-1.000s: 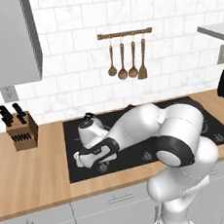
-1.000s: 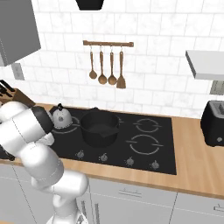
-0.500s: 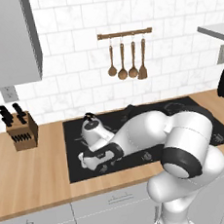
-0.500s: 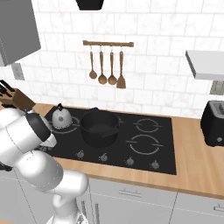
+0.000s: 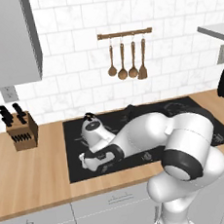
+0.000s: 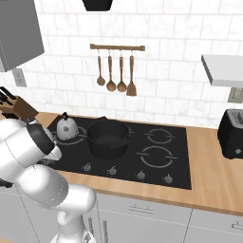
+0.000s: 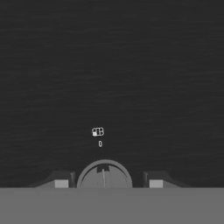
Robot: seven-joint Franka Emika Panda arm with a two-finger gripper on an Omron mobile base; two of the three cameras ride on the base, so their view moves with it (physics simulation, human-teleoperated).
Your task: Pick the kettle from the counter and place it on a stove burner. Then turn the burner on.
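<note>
Black cooktop (image 7: 112,65) behind; knob (image 7: 104,174) half cut off between tool (image 7: 108,183) tips

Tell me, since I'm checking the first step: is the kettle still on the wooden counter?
No, in the right base view the kettle stands on the black glass cooktop, left of the black pot.

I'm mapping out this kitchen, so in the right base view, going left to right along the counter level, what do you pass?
Knife block → kettle → black pot → the two right-hand burner rings → toaster.
</note>
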